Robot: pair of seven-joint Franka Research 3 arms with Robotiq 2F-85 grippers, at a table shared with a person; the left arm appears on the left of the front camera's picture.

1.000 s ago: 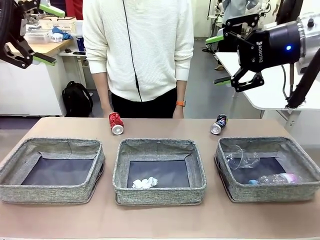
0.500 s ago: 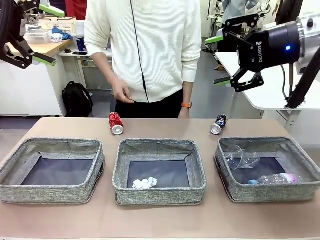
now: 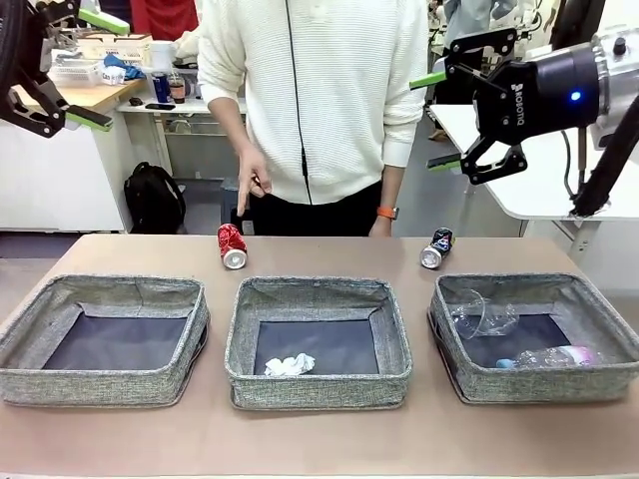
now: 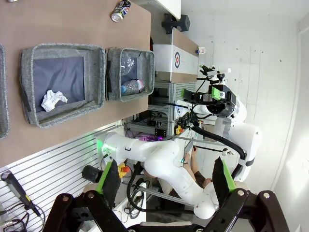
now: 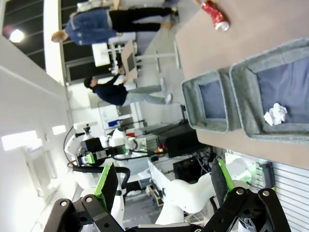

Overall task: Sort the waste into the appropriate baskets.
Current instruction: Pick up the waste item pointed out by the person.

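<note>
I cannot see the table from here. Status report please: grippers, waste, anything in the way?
Left gripper, right gripper: open, empty, raised. Red can, dark can lying on table beyond baskets. Person's hand points down above red can.

My L gripper point(image 3: 97, 68), upper left, and R gripper point(image 3: 436, 120), upper right: black w/ green pads. Table point(image 3: 319, 444) tan-brown. Left bin point(image 3: 100, 386), mid bin point(image 3: 319, 391), right bin point(image 3: 539, 387): grey woven, dark bottoms. Red can point(image 3: 232, 245), silver end, centre-left. Dark can point(image 3: 437, 247) blue-black, centre-right. Paper ball point(image 3: 290, 365) white. Cup point(image 3: 481, 314) clear. Bottle point(image 3: 549, 357) clear, blue at left end. Sweater point(image 3: 329, 90) white, ribbed; wristband point(image 3: 385, 213) orange.
</note>
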